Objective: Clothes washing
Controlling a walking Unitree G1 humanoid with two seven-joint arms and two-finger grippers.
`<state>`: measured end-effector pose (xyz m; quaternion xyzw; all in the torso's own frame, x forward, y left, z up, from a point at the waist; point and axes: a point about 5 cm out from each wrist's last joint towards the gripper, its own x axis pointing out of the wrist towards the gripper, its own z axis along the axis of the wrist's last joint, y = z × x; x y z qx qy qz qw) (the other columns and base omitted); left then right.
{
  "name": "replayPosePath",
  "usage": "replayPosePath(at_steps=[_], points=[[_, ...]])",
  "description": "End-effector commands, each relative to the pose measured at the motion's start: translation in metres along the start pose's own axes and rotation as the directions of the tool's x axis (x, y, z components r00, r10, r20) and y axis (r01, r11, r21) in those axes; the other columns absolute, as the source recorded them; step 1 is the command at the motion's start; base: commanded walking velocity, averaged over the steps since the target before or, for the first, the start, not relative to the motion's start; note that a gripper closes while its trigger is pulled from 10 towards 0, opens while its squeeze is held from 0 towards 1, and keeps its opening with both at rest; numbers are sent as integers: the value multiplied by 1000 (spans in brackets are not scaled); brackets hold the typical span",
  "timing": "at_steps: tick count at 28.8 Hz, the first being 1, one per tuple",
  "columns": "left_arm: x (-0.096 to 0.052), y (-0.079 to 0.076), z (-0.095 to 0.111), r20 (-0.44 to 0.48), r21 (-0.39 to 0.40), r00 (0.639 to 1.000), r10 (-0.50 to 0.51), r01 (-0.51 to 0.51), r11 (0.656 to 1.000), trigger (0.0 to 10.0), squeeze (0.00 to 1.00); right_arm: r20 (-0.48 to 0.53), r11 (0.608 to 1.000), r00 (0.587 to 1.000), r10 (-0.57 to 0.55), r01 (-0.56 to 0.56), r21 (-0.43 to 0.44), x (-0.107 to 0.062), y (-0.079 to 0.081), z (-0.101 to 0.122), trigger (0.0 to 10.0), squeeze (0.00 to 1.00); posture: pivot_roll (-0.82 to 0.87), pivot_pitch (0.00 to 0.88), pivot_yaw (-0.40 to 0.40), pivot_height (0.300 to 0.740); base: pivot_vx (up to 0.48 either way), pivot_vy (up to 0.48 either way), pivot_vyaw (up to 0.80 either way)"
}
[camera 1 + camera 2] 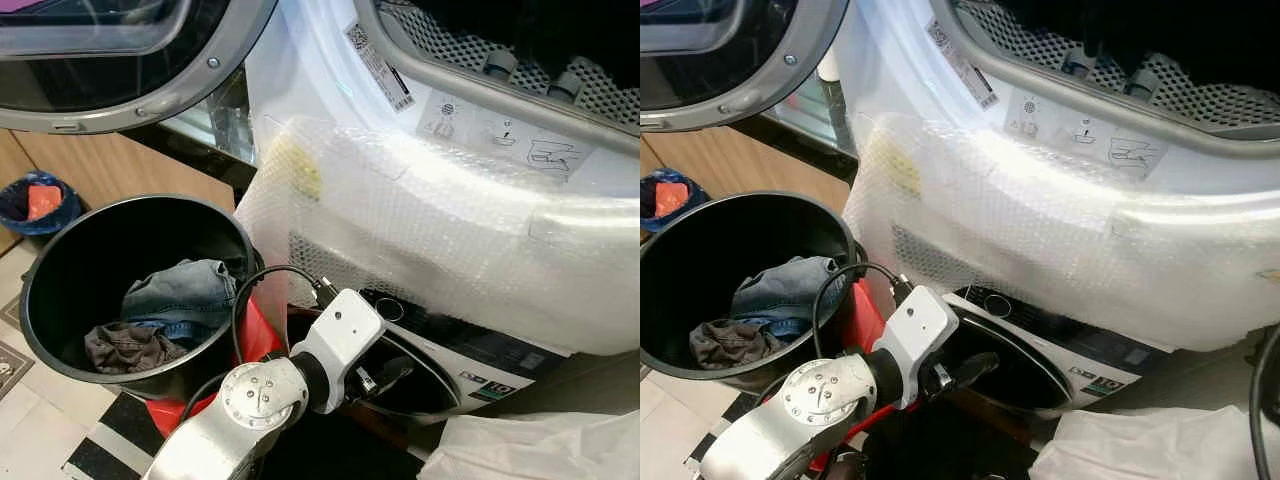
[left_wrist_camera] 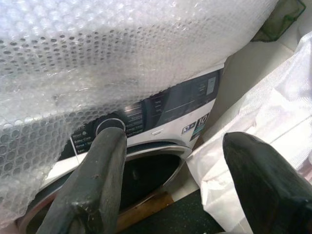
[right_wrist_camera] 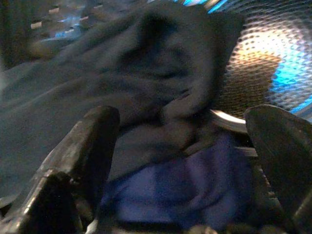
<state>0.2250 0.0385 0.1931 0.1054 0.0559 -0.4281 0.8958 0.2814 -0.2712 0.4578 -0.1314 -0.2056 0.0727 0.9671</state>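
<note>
Bucket (image 1: 60, 300), black, on floor beside stacked machines; denim jeans (image 1: 185, 295) and grey-brown garment (image 1: 125, 347) inside. Bubble wrap (image 1: 420, 230) draped over lower washing machine (image 2: 165, 109). Left gripper (image 2: 170, 180) spread wide, pointed at washer control panel, holding nothing. Right gripper (image 3: 183, 146) spread apart inside perforated drum (image 3: 253, 68), dark blue clothes (image 3: 122, 87) just ahead.

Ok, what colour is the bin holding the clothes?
Black bin, clearest in the left eye view.
</note>
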Motion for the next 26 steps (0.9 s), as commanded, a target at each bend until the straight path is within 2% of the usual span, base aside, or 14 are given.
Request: replayPosePath(at_steps=[1, 11, 14, 18, 20, 21, 26], points=[[1, -4, 0, 5, 0, 1000, -30, 30, 1000, 10000, 0, 47, 1000, 999, 22, -22, 2, -10, 1, 9, 10000, 0, -83, 212, -103, 740, 0, 0, 0], [1, -2, 0, 8, 5, 1000, -29, 29, 1000, 10000, 0, 112, 991, 988, 106, -114, 72, -23, 19, 1, 10000, 0, -74, 206, -91, 740, 0, 0, 0], [1, 1, 0, 8, 17, 1000, -27, 27, 1000, 10000, 0, 147, 979, 975, 168, -183, 94, -42, 27, -17, 10000, 0, -76, 199, -80, 740, 0, 0, 0], [1, 3, 1, 11, 27, 999, -30, 29, 999, 10000, 0, 142, 964, 967, 209, -228, 135, -54, 32, -34, 10000, 0, -77, 192, -69, 740, 0, 0, 0], [2, 5, 1, 12, 38, 1000, -28, 27, 999, 10000, 0, 161, 934, 947, 276, -304, 188, -66, 42, -46, 10000, 0, -79, 186, -56, 740, 0, 0, 0], [2, 8, 1, 13, 47, 1000, -23, 23, 999, 10000, 0, 158, 904, 928, 337, -366, 221, -76, 52, -58, 10000, 0, -77, 181, -49, 740, 0, 0, 0], [3, 15, 2, 29, 79, 1000, 3, -5, 997, 10000, 0, 177, 846, 898, 403, -439, 303, -95, 67, -80, 10000, 0, -69, 163, -32, 740, 0, 0, 0]])
